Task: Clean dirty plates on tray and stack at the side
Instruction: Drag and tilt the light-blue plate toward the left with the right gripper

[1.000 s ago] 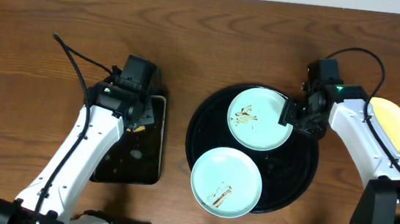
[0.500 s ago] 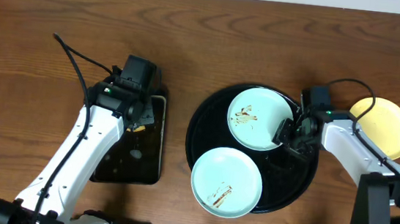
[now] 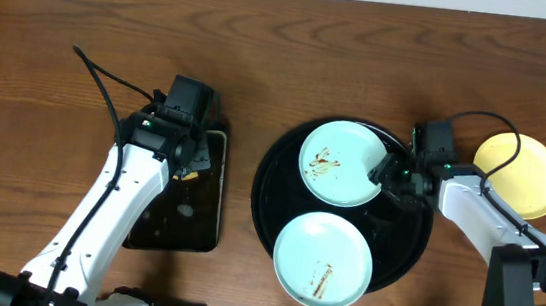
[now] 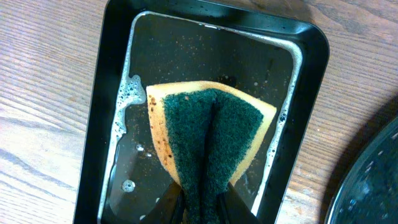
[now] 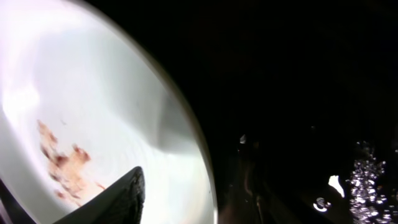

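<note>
Tabletop (image 3: 40,70) is brown wood; left claw (image 4: 198,206) clenches sponge (image 4: 211,130); right claw (image 3: 387,174) unclear.

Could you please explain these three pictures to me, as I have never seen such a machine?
These are two white robot arms at a brown wooden table, each ending in a two-fingered pincer. One picture looks down from above; the other two come from cameras on the wrists. On the table lie a small rectangular black tray, wet and foamy, a large round black tray carrying two sauce-smeared pale blue plates, and a pale yellow plate beside it. The left pincer pinches a yellow sponge with a green scouring face over the small tray. The right pincer sits at the upper blue plate's rim; whether it grips, I cannot tell.
</note>
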Controlling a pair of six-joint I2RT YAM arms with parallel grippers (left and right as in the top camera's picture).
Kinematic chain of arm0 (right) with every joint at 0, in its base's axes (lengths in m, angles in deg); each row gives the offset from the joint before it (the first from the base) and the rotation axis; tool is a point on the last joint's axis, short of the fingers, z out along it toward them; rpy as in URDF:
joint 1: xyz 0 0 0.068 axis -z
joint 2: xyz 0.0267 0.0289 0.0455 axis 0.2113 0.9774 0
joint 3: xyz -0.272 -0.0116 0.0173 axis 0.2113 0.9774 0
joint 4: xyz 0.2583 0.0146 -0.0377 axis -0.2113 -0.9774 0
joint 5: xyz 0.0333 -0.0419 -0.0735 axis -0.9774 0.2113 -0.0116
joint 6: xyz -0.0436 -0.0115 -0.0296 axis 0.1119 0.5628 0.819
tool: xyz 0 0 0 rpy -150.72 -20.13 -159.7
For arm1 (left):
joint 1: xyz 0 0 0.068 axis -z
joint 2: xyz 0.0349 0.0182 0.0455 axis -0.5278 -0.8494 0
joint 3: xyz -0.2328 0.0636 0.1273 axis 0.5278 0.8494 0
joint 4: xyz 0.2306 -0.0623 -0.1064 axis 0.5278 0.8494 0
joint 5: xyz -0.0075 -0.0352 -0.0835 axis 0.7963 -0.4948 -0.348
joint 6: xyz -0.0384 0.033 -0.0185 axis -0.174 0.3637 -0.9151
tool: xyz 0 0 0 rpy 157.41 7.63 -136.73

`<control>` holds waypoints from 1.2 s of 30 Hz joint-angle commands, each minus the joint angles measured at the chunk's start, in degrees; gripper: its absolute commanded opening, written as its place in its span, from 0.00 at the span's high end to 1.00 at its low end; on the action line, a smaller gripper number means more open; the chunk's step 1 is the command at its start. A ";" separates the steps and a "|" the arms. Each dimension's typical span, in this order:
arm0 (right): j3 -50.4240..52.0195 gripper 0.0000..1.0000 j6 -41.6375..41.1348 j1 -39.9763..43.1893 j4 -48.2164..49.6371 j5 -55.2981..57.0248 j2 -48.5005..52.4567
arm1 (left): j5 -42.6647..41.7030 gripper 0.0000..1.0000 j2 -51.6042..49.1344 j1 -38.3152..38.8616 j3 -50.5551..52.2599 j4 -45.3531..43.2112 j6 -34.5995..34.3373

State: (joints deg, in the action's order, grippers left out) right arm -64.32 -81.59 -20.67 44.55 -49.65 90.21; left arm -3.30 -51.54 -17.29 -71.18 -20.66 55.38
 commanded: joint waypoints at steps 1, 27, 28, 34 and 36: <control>4.35 0.43 -4.22 -0.55 1.38 -1.53 2.47 | 0.09 0.85 0.52 -0.26 0.44 0.15 0.79; 5.05 0.47 -3.10 -5.38 11.56 -2.60 2.47 | -0.22 0.85 0.52 -0.26 0.44 0.13 0.98; 4.98 0.47 -3.13 -5.46 11.63 -2.60 2.47 | -0.24 0.85 0.52 -0.26 0.44 0.13 0.98; 4.92 0.51 -3.06 -5.55 11.76 -2.56 2.47 | -1.09 0.85 0.52 -0.26 0.44 -0.07 0.98; 4.92 0.54 -2.86 -5.55 11.82 -2.58 2.47 | -1.09 0.85 0.52 -0.26 0.44 -0.09 0.98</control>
State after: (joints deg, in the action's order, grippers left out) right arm -61.13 -84.21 -25.34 57.16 -51.94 90.73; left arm -3.83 -51.54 -17.29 -71.18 -20.71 55.43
